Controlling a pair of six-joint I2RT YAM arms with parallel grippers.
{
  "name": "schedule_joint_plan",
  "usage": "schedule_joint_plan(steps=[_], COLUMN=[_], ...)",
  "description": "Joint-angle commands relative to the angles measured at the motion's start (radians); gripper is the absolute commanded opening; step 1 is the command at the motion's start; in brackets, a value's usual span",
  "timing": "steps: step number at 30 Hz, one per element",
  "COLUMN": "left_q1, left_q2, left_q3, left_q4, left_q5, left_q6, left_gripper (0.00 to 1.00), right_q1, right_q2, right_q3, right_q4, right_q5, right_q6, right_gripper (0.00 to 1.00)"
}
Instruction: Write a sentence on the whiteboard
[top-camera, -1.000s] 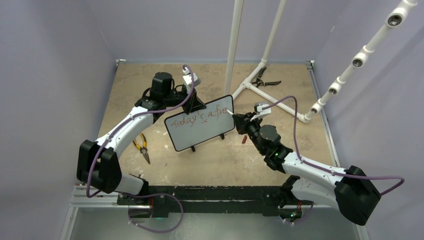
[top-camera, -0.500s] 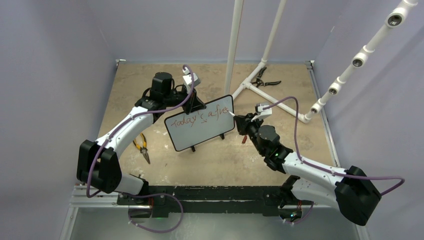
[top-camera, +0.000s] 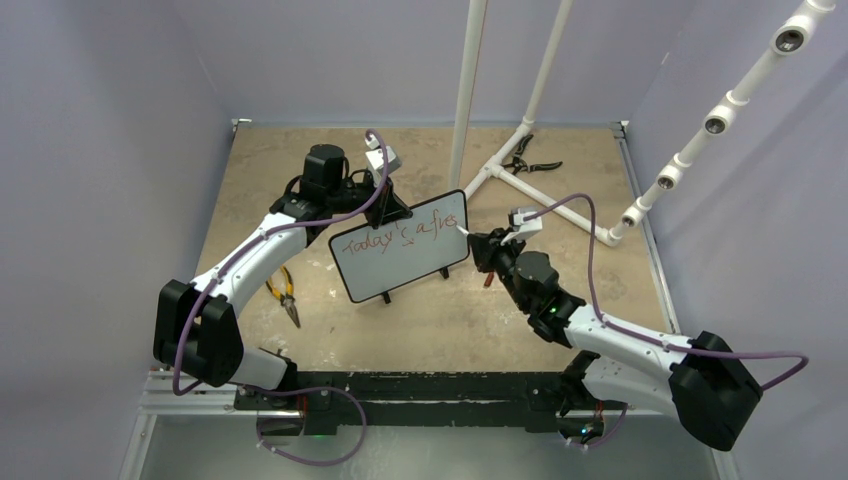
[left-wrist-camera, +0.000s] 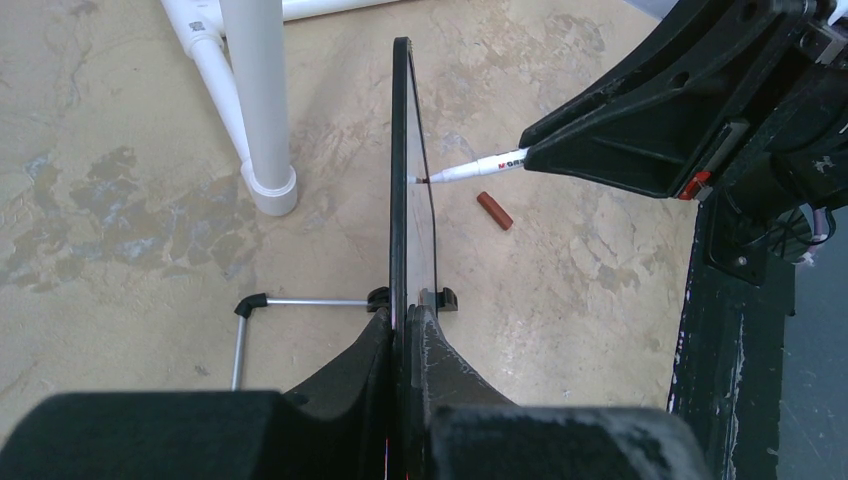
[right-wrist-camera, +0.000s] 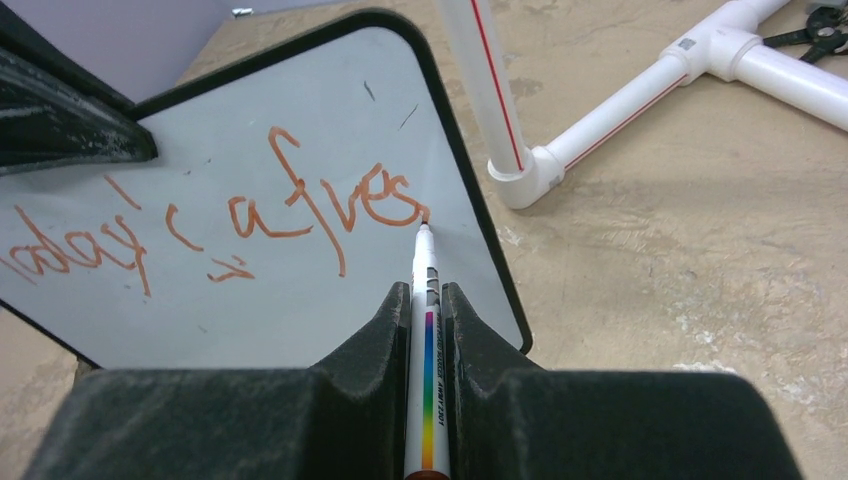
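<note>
Writing partly done: the first line reaches "fres"; the rest is judged unwritten, with the lower board blank.

On the table (top-camera: 340, 330) the whiteboard (top-camera: 400, 258) is stood upright, its edge clamped between the left gripper's (left-wrist-camera: 405, 322) fingers. The right gripper (right-wrist-camera: 427, 300) is closed on a marker (right-wrist-camera: 424, 330), its tip set at the end of the sentence (right-wrist-camera: 250, 225). The letters are read clearly in the right wrist and top views. The tip's contact, edge-on, is shown only by the left, a red cap (left-wrist-camera: 494, 210) beside the board also by the top view.

white arms (top-camera: 245, 262), black fingers (right-wrist-camera: 370, 345), purple cables (top-camera: 594, 250)
</note>
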Motion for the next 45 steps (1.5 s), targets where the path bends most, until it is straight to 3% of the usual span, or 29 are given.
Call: schedule_joint_plan(steps=[1,6,12,28,45], left_q1=[-0.009,-0.009,-0.01,-0.011,-0.013], left_q2=[-0.024,-0.023,-0.023,-0.024,-0.024], left_q3=[-0.016,-0.015,-0.017,-0.017,-0.016], left_q4=[-0.009,-0.009,-0.006,-0.006,-0.008], left_q5=[0.038,0.038,0.039,0.038,0.038], left_q6=[0.016,0.016,0.014,0.014,0.016], left_gripper=[0.0,0.0,0.0,0.0,0.0], right_q1=[0.011,0.013,0.013,0.013,0.013], right_q2=[-0.02,-0.066,-0.121,-0.029,0.004], right_q3=[-0.01,-0.014,0.014,0.105,0.055], right_q4=[0.008,0.022,-0.006,0.084,0.004], right_q5=[-0.043,-0.077,0.022,0.037,0.087], right_q6=[-0.026,-0.041,-0.023,-0.073,-0.013], right_gripper=[0.0,0.0,0.0,0.0,0.0])
